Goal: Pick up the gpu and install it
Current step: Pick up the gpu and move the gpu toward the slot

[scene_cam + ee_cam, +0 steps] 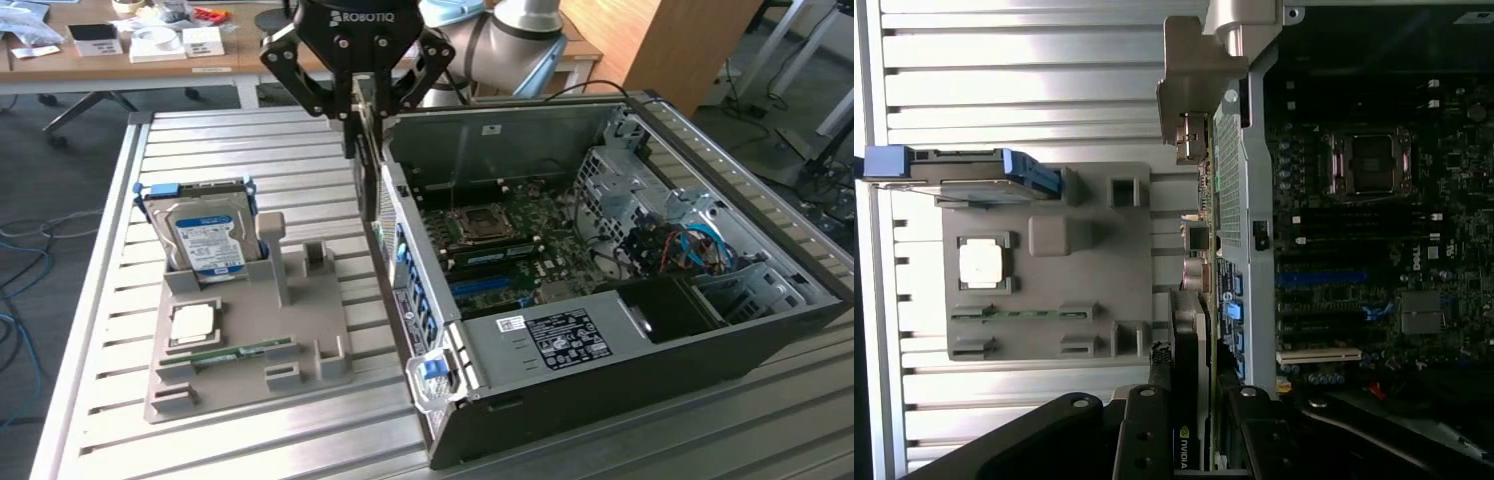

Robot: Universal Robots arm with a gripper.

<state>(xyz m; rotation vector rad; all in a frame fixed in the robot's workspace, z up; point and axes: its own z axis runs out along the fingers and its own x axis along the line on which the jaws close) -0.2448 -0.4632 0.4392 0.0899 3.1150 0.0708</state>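
wrist view: pincer (1194, 428) apparently clamps gpu (1190, 335).

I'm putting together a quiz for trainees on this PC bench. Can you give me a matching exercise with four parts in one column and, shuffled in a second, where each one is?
Parts:
1. gpu
2. hard drive
3. silver chip
4. memory stick

Places:
A. lying flat in a square recess of the tray
B. gripped in the pincer, beside the open case
C. lying in a narrow slot of the tray
D. standing on edge in a holder at the tray's end

Pairs: 1-B, 2-D, 3-A, 4-C
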